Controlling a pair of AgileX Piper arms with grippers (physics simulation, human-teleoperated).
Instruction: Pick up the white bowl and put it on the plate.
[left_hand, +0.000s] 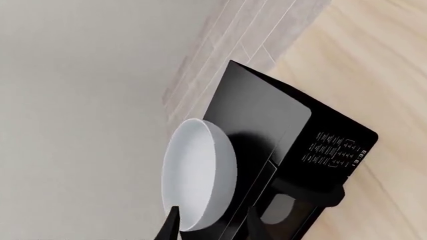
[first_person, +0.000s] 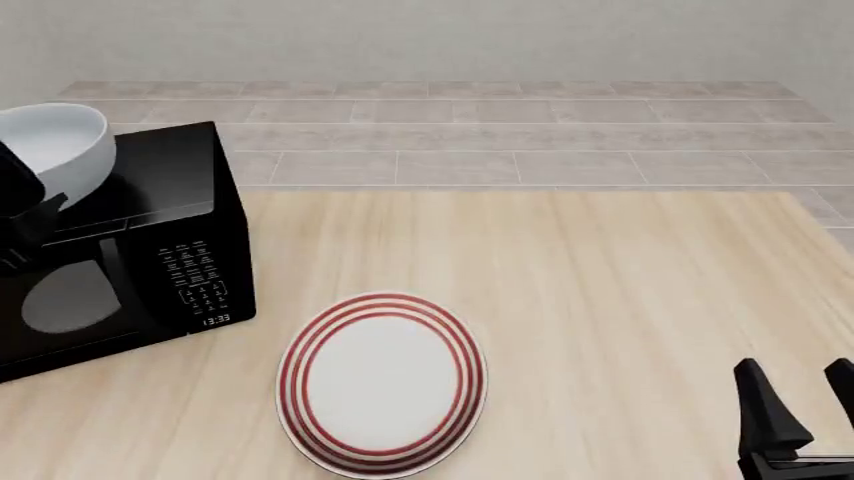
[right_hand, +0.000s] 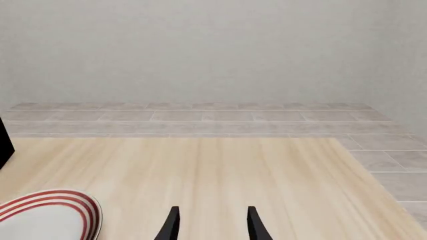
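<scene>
The white bowl (first_person: 56, 150) stands on top of a black microwave at the far left; in the left wrist view the bowl (left_hand: 199, 175) shows close up. My left gripper (left_hand: 215, 224) is open, with its fingertips on either side of the bowl's near wall; in the front view the gripper (first_person: 20, 215) is a dark shape right beside the bowl. The red-ringed plate (first_person: 383, 380) lies flat on the table at front centre, and its edge shows in the right wrist view (right_hand: 47, 216). My right gripper (first_person: 801, 395) is open and empty at the front right, far from both; its fingertips show in its own wrist view (right_hand: 212, 222).
The black microwave (first_person: 147, 250) stands on the table's left side, keypad facing front; it also shows in the left wrist view (left_hand: 267, 110). The wooden table (first_person: 614, 300) ends at a tiled floor (first_person: 507, 140) and a pale wall behind.
</scene>
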